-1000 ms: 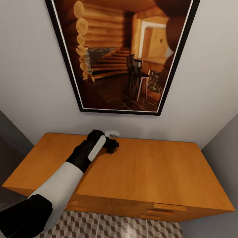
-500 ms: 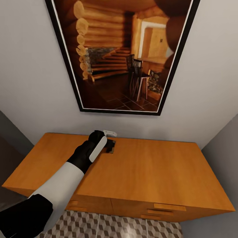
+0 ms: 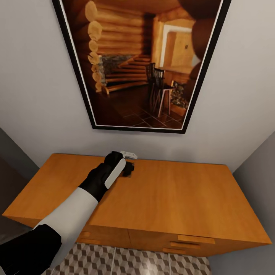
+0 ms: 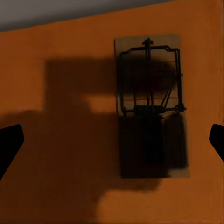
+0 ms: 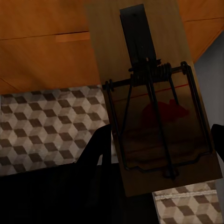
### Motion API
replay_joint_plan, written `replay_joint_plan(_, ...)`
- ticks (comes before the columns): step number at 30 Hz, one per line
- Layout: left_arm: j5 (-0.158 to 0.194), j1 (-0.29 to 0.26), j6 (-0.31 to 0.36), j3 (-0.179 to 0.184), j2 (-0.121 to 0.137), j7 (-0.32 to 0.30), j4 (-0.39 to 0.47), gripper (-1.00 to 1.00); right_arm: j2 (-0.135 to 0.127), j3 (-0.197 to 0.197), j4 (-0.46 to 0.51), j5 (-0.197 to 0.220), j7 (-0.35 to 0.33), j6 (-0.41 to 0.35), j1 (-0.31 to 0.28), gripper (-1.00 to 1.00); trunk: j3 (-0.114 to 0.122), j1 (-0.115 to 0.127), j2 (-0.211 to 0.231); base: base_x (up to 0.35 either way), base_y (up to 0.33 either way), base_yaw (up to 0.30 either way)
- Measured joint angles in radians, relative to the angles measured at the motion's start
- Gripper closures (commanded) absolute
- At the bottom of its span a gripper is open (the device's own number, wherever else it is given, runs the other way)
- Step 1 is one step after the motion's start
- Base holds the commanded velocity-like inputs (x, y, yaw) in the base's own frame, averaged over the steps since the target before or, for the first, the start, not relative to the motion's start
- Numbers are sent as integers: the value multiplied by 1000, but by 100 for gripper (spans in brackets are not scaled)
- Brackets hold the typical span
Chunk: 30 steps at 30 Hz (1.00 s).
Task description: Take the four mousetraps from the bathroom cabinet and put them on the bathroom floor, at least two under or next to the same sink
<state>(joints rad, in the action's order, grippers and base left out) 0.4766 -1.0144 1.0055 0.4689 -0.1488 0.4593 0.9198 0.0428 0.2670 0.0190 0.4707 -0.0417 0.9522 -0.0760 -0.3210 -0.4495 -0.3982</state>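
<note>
We see the cabinet (image 3: 164,198) against the grey wall under a large framed picture (image 3: 141,63) of a log interior. Its front shows 2 halves with small wooden handles (image 3: 190,245), both shut, so whatever lies inside is hidden from us. A strip of the bathroom floor (image 3: 133,261) with its cube pattern shows below the cabinet's front edge.

Our left arm reaches over the flat top toward the back wall, and the left gripper (image 3: 129,169) hangs over a spot near the rear edge. In the head view the wrist covers what lies beneath it, and we can make out only a dark shape there. The left wrist view is plainer: 1 mousetrap (image 4: 150,105) lies flat on the orange top, its wire bar and spring clear, the lower half of the board dimmed by the gripper's shadow. The 2 fingertips (image 4: 9,142) show as black shapes at the opposite edges of that picture, spread wide and well apart from the board, gripping nothing.

In the right wrist view a second mousetrap (image 5: 156,107) hangs close before the camera, with the cabinet front and the tiled floor behind it. A faint red mouse mark shows on its board. Its far end is cut off by the picture's edge. We judge that the right gripper (image 5: 154,186) pinches this board, as a black finger shows on each side of it, though the dark mass below is hard to read.
</note>
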Motion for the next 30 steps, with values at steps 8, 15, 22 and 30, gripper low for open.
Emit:
replay_joint_plan(8, 66, 0, -1, 64, 0, -3, 0, -100, 0, 0, 0, 0, 0, 0, 0, 100, 0, 0, 0, 0, 0, 0)
replay_joint_plan(15, 100, 0, -1, 69, 0, -2, 0, -100, 0, 0, 0, 0, 0, 0, 0, 100, 0, 0, 0, 0, 0, 0)
replay_joint_plan(22, 112, 0, -2, 69, 2, -3, 0, -100, 0, 0, 0, 0, 0, 0, 0, 100, -1, 0, 0, 0, 0, 0)
replay_joint_plan(30, 148, 0, -4, 66, 4, -2, 0, -100, 0, 0, 0, 0, 0, 0, 0, 100, -9, 0, 0, 0, 0, 0)
